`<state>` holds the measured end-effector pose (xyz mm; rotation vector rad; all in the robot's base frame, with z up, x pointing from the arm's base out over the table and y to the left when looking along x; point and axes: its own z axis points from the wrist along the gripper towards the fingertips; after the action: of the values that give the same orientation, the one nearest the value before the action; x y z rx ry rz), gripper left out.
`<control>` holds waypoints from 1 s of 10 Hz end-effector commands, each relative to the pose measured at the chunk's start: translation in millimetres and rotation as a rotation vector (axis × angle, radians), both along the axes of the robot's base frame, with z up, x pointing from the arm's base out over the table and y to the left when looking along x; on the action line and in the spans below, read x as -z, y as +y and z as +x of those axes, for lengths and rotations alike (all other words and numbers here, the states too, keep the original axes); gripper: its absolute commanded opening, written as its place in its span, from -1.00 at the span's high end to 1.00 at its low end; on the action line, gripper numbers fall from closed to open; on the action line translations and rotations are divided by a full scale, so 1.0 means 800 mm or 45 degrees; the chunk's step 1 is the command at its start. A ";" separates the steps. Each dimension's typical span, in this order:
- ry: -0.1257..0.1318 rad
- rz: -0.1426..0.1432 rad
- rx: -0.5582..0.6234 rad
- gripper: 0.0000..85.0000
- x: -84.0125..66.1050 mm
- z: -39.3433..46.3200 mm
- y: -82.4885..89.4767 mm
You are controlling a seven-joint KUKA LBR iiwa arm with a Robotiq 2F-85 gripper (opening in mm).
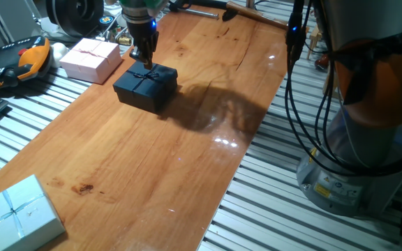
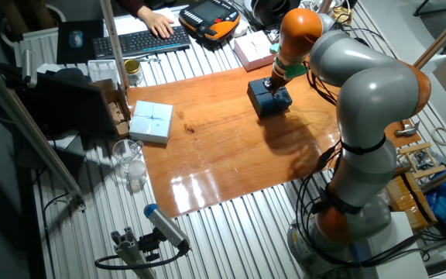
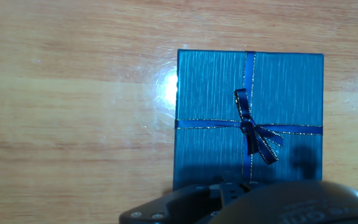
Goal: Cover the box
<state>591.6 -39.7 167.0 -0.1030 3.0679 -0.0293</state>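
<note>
Sitting square, lidded box [image 3: 229, 112] faces bow-up.

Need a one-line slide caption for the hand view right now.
Hand view, looking straight down: the dark box, lid on and tied with a ribbon bow, sits on the wooden table.

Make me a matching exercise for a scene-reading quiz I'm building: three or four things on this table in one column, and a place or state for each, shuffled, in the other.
Things:
1. dark box
2. pink box
3. pale blue box
4. gripper

Places or states:
A. at the near corner of the wooden table, far from the arm
B. lid with ribbon bow on top, directly under the gripper
C. at the table's far edge, beside the dark box
D. poised right above the bow

Pairs: 1-B, 2-C, 3-A, 4-D
</note>
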 end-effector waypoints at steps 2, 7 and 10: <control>0.000 0.000 0.000 1.00 0.001 0.001 0.000; 0.008 0.000 0.006 1.00 0.002 0.003 0.000; 0.012 -0.001 0.068 1.00 0.002 0.003 0.000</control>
<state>594.4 -40.2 165.6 -0.0196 3.0797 -0.0341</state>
